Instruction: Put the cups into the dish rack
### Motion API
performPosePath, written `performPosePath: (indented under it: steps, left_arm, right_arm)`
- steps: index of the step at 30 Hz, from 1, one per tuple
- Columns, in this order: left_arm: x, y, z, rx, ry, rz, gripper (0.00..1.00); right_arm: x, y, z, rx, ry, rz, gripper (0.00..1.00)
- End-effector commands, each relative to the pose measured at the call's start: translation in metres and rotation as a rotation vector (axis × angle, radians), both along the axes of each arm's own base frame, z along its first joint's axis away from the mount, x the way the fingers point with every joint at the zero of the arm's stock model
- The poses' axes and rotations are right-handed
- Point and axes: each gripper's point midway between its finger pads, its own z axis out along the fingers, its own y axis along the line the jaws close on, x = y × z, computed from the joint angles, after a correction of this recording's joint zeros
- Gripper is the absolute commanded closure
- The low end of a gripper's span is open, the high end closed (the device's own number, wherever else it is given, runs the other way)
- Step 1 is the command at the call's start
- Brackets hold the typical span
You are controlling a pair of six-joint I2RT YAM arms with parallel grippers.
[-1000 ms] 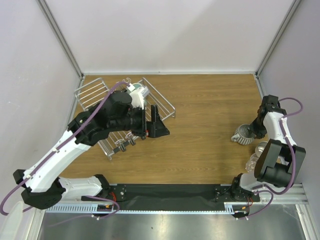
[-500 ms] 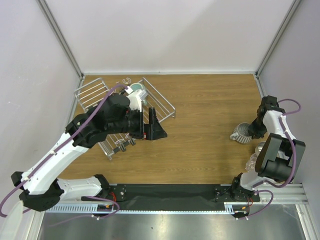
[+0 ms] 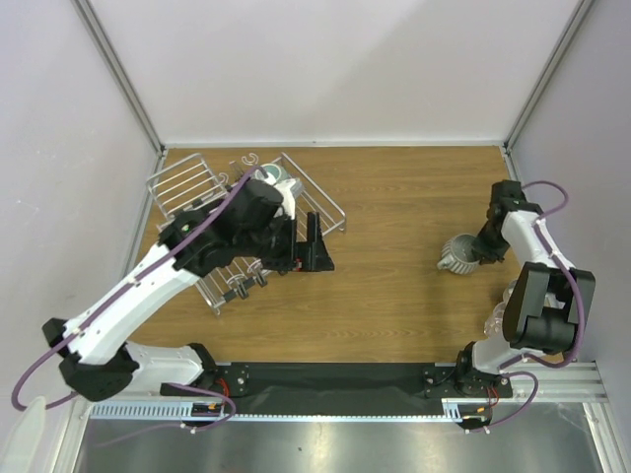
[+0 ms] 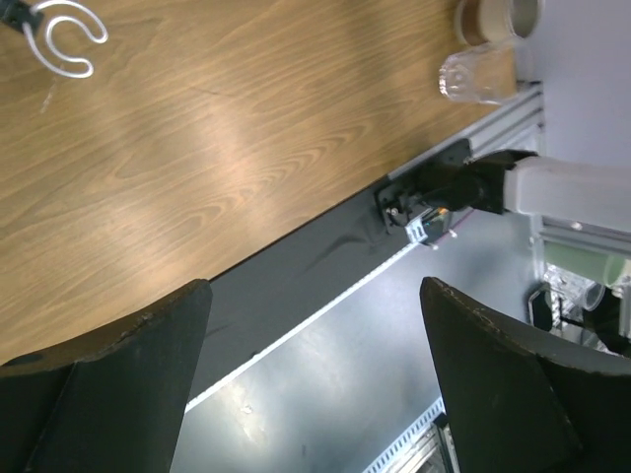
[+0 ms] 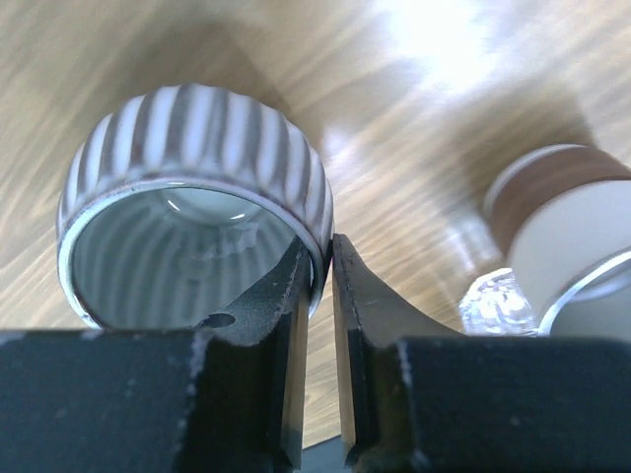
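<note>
The dish rack (image 3: 187,187) stands at the far left, and a teal and white mug (image 3: 274,180) sits in it. My left gripper (image 3: 317,251) hangs just right of the rack, open and empty; its dark fingers (image 4: 108,374) frame the table's front edge in the left wrist view. My right gripper (image 3: 475,252) is shut on the rim of the white ribbed mug (image 3: 455,256), one finger inside and one outside, as the right wrist view shows (image 5: 192,197). A clear glass (image 5: 498,301) and a shiny banded cup (image 5: 567,212) stand to the right of the mug.
A white wire hook (image 4: 64,34) is fixed to the rack's edge. The clear glass (image 3: 501,315) stands beside the right arm's base. Grey walls close in the left, far and right sides. A black strip and metal rail run along the near edge.
My right gripper has moved left and slightly away from the wall, carrying the ribbed mug. My left arm has come down a little beside the rack, still open.
</note>
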Motion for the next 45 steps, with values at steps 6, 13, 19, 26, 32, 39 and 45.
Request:
performPosePath:
  steps: [6,13,19,26,32,39,45]
  left_arm:
    - [0.028,-0.019,0.003,0.060,-0.006,0.051,0.06]
    - [0.049,-0.054,-0.026,0.089,0.050,0.029,0.12]
    - [0.067,-0.078,-0.037,0.099,0.054,0.029,0.18]
    - [0.065,-0.090,-0.067,0.137,0.073,0.028,0.21]
    - [0.049,-0.064,-0.100,0.181,0.122,0.093,0.23]
    - [0.012,-0.009,-0.132,0.193,0.149,0.148,0.24]
    - [0.002,0.020,-0.138,0.180,0.136,0.223,0.25]
  right_arm:
    - [0.027,0.073,0.072,0.018,-0.176,0.220,1.00]
    - [0.001,0.155,0.104,0.075,-0.227,0.424,1.00]
    - [-0.031,0.206,0.120,0.105,-0.227,0.564,1.00]
    - [-0.054,0.235,0.116,0.107,-0.197,0.629,1.00]
    - [-0.067,0.234,0.086,0.060,-0.114,0.633,1.00]
    - [-0.078,0.226,0.055,-0.003,-0.001,0.671,1.00]
    - [-0.082,0.229,0.036,0.006,0.040,0.688,1.00]
